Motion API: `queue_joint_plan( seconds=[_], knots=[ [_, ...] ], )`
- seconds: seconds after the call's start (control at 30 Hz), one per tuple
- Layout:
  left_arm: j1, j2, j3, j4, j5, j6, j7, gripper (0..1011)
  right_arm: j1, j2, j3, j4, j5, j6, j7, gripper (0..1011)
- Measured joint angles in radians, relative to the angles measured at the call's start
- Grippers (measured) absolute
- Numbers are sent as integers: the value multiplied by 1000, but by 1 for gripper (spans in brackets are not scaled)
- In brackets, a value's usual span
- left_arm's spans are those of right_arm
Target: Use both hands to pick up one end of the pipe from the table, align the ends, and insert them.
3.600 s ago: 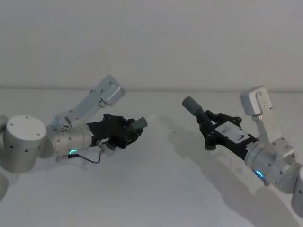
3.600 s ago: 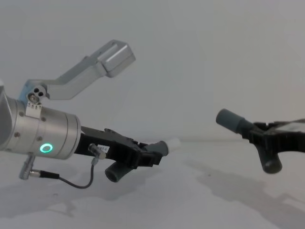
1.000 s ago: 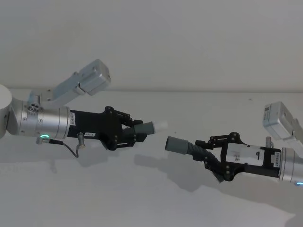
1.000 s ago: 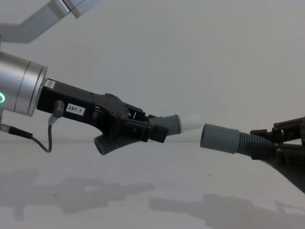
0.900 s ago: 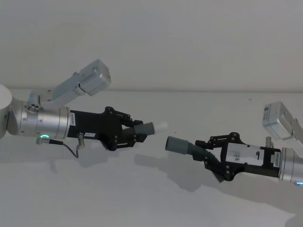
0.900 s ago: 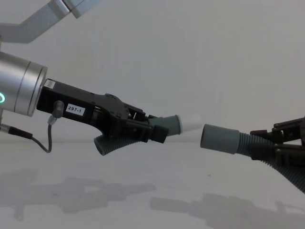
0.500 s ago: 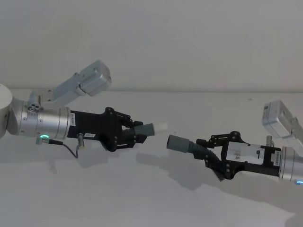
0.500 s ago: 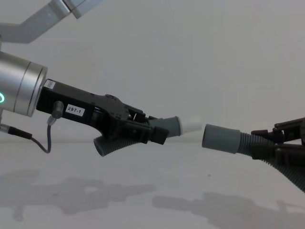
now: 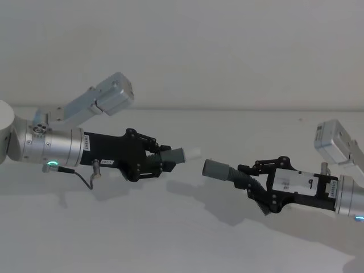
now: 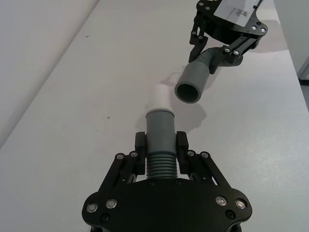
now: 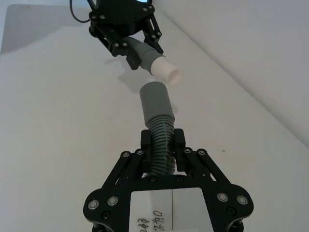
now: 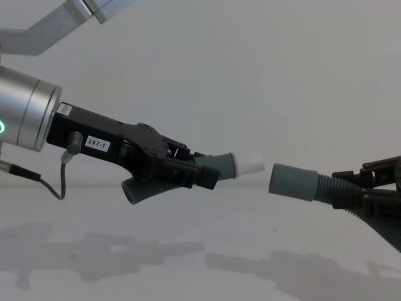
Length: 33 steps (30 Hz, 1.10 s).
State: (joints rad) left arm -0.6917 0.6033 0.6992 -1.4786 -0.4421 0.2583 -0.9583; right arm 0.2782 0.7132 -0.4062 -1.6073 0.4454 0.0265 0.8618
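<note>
Two hose pieces are up off the table [image 9: 170, 239]: my left gripper [image 9: 162, 161] clamps the white-tipped piece [image 9: 181, 154], my right gripper [image 9: 250, 181] the sleeved piece [image 9: 219, 170], their ends just apart.

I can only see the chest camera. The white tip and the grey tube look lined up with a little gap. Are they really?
Observer: Not quite. In the head view the wide grey sleeve sits nearer the robot than the white tip held out by the left gripper.
Operator: Does the hole face the tip?
Observer: In the left wrist view its open mouth sits beside the tip, not straight ahead.
Operator: Where does the right hand grab?
Observer: The right gripper clamps its hose piece on the ribs just behind the sleeve.
</note>
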Motion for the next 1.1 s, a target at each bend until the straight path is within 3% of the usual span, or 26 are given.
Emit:
queue_joint_plan(
  seconds=[1.1],
  knots=[
    [-30,-1,37,24,-12,-12,-3,364,9,4,-16,15,15,-8,-43,262]
  ],
)
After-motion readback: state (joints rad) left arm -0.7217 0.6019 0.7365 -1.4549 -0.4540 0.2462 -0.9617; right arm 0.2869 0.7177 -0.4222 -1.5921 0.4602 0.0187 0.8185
